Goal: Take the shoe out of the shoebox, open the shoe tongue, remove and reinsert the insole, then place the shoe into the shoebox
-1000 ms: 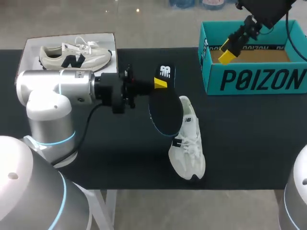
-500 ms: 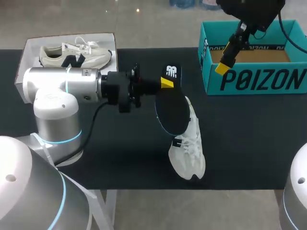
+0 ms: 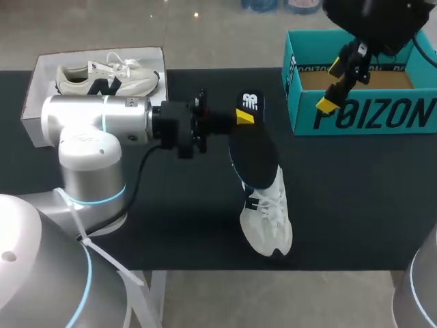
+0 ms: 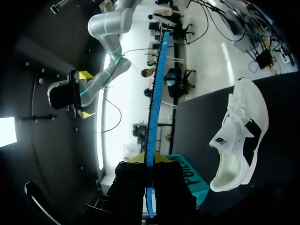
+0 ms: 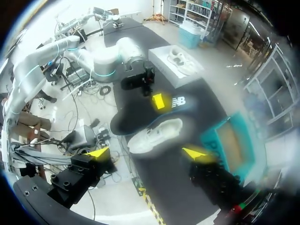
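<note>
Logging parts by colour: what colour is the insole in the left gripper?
The insole is black with a white logo, best in the head view.

Colour rundown: the flat foam insole is black on top with a white logo at the heel, and its edge shows bright blue in the left wrist view. The lace-up mesh sneaker is white with a small black side patch. The cardboard shoebox is teal with black lettering, brown inside. The table cover is plain black. The second low sneaker is cream with a dark navy mark and sits in a white tray
</note>
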`<move>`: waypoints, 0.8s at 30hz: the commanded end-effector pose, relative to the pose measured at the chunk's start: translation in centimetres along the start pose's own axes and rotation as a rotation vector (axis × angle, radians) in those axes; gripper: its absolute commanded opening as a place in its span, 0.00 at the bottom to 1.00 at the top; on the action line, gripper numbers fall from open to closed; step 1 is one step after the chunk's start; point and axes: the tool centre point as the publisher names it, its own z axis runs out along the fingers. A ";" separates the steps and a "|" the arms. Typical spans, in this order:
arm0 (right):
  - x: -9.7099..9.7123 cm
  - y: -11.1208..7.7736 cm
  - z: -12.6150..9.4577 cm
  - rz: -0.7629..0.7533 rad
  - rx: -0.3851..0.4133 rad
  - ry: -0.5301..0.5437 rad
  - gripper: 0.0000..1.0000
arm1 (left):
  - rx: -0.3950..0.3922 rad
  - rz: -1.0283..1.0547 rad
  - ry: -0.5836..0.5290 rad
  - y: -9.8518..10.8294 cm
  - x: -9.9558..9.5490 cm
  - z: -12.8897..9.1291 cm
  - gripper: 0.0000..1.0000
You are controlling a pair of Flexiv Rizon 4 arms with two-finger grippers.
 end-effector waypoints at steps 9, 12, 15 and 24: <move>0.3 -0.1 -0.1 0.003 0.001 -0.027 1.00 | -0.007 -0.013 0.013 0.4 0.1 1.0 0.00; 0.3 -0.1 -0.1 0.003 0.001 -0.027 1.00 | -0.007 -0.013 0.013 0.4 0.1 1.0 0.00; 0.3 -0.1 -0.1 0.003 0.001 -0.027 1.00 | -0.007 -0.013 0.013 0.4 0.1 1.0 0.00; 0.3 -0.1 -0.1 0.003 0.001 -0.027 1.00 | 0.055 -0.232 0.014 1.0 0.1 1.6 0.00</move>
